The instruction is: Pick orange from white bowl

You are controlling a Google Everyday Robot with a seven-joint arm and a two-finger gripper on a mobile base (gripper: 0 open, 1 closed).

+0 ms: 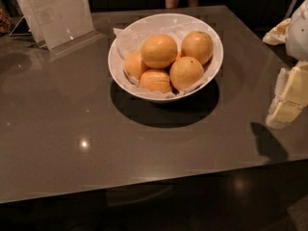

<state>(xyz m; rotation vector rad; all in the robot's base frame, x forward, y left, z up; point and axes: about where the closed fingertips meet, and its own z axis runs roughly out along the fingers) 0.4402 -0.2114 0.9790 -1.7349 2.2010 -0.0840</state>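
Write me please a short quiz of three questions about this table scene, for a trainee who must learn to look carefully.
1. True or false: the hand touches the white bowl.
2. How many oranges lie in the bowl? A) three B) five C) seven
3. Fill in: the largest orange sits ___ of the pile.

Key:
1. False. The hand is at the right edge of the table, apart from the bowl.
2. B
3. on top
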